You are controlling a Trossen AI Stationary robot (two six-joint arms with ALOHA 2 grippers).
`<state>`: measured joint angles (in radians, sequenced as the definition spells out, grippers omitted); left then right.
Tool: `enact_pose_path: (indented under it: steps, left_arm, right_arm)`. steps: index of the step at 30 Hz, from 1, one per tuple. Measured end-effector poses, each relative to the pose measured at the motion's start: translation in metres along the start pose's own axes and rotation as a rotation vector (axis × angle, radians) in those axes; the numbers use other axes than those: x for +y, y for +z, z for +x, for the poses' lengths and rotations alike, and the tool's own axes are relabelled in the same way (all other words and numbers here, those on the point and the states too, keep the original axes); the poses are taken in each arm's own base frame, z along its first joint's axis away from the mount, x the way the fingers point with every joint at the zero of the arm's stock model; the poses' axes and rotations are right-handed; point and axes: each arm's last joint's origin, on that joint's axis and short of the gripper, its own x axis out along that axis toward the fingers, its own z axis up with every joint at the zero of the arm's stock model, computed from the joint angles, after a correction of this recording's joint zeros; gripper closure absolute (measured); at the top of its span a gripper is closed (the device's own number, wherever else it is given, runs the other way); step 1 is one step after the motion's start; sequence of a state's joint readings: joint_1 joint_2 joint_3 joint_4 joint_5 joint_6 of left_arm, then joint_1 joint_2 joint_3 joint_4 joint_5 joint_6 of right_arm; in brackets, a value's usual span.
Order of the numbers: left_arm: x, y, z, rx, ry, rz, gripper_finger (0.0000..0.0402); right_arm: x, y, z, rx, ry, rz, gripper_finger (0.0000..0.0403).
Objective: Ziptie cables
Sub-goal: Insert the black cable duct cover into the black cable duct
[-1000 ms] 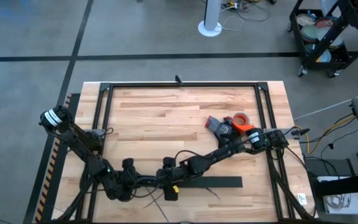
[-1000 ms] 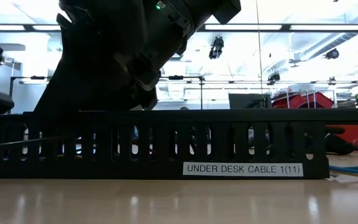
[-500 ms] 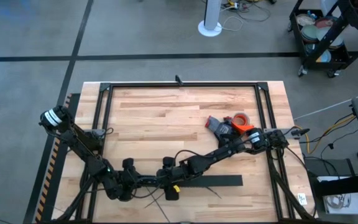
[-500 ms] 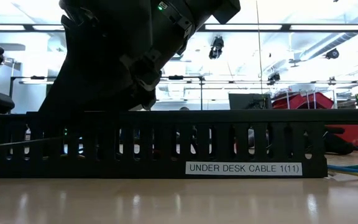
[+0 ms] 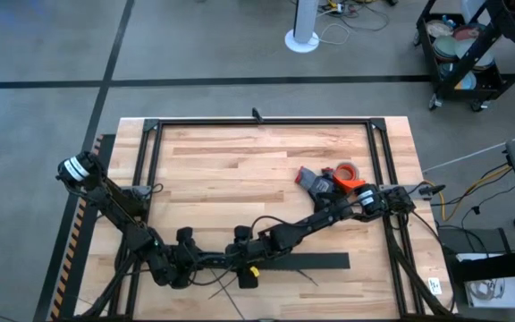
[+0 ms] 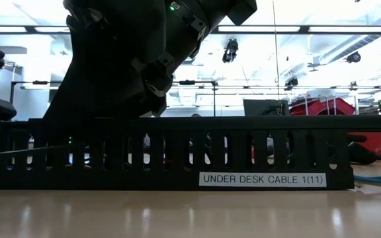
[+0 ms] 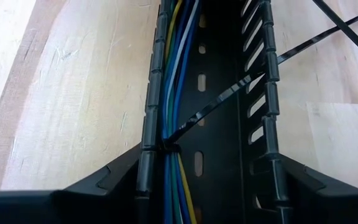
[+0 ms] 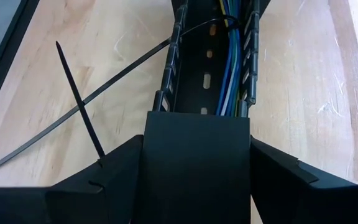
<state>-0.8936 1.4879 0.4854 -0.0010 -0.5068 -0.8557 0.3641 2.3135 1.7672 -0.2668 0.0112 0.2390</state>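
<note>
The cables (image 7: 174,93) are lying inside the long black duct (image 7: 219,112), running as a tight coloured bundle of blue, pale grey, green and yellow wires along one of its toothed walls, probably so a tie can catch them against the slots there. One ziptie (image 7: 229,93) is looping around the bundle at that wall, and its free tail is slanting across the duct floor and out over the opposite wall onto the wooden table (image 7: 73,93). In the right wrist view the same tie is arching over the cables (image 8: 229,68) and trailing far out across the boards, while a second ziptie (image 8: 79,102) is crossing it loosely on the table. The left gripper (image 7: 166,205) is straddling the duct, one finger outside each wall, so its fingers are standing spread with the duct between them and gripping it. The right gripper (image 8: 197,180) is doing the same from the other end, fingers apart beside a section of duct. From above, both arms are meeting near the table's front edge, close together, which is leaving little room between them; the back and middle of the table are lying open, apart from a roll of tape (image 5: 347,170) and some small items well away.
</note>
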Motion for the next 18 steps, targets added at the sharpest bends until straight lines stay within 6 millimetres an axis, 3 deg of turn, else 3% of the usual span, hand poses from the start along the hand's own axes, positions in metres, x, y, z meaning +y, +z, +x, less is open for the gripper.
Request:
enact_pose_path:
  steps: [18]
  left_arm:
    - [-0.0036,0.0050,0.0009,-0.035,-0.026,-0.012,0.0169]
  right_arm:
    - [-0.0082,0.0024,0.0002,-0.015,-0.026,0.140,0.0169]
